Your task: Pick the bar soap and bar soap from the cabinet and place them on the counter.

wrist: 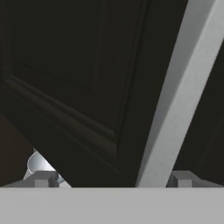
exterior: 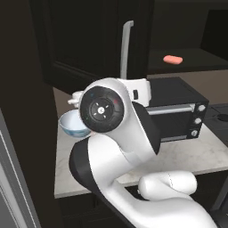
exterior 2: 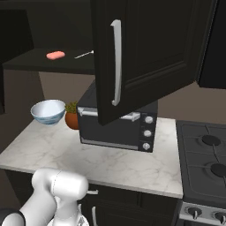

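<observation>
A dark simulated kitchen held a white-grey veined marble countertop (exterior 2: 110, 161) carrying a black toaster oven (exterior 2: 119, 128), a pale blue-white bowl (exterior 2: 47, 111) and a small potted plant in an orange pot (exterior 2: 72, 116). Above it, the near-black panelled door of the upper wall cabinet (exterior 2: 145, 53) stood swung partly open, its long silver bar handle (wrist: 179, 96) lying between the spread, released fingers of the hand (wrist: 113, 180). One salmon-pink rounded bar soap (exterior 2: 55, 55) rested on the cabinet shelf near a small silver spoon (exterior 2: 84, 54); the second bar could not be made out. The door-opening step appeared still under way; the next move probably called for swinging the door further open.
</observation>
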Tool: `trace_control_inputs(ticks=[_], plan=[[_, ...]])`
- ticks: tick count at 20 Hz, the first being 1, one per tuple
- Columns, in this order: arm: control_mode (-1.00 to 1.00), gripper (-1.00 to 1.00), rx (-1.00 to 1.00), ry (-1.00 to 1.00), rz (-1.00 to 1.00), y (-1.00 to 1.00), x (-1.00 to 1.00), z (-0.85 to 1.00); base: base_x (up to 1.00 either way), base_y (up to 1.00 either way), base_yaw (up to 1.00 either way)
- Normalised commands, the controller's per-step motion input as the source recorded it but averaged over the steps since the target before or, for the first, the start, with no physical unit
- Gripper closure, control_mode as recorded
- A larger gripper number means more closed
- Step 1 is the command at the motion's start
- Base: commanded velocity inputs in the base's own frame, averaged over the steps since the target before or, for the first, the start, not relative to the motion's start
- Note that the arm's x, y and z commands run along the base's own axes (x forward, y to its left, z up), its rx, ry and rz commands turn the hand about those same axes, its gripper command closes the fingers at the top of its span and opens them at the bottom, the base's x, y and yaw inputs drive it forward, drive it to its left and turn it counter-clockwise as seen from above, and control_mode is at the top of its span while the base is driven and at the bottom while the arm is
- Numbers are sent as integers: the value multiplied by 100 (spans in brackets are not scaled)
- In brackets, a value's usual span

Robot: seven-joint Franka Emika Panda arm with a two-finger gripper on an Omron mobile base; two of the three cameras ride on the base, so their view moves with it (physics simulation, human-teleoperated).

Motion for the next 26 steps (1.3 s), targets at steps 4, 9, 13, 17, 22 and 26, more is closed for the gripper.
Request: trace_control_inputs(ticks=[4, 9, 13, 17, 22, 26], plan=[[-100, -100, 0, 0, -2, 12, -3, 0, 0, 0, 0], [-100, -100, 0, 0, -3, 14, 0, 0, 0, 0, 0], [-100, -100, 0, 0, -5, 1, 0, 0, 0, 0, 0], [-100, -100, 0, 0, -7, 0, 0, 0, 0, 0, 0], [-100, -100, 0, 0, -8, 1, 0, 0, 0, 0, 0], [-100, -100, 0, 0, -3, 16, -4, 0, 0, 0, 0]])
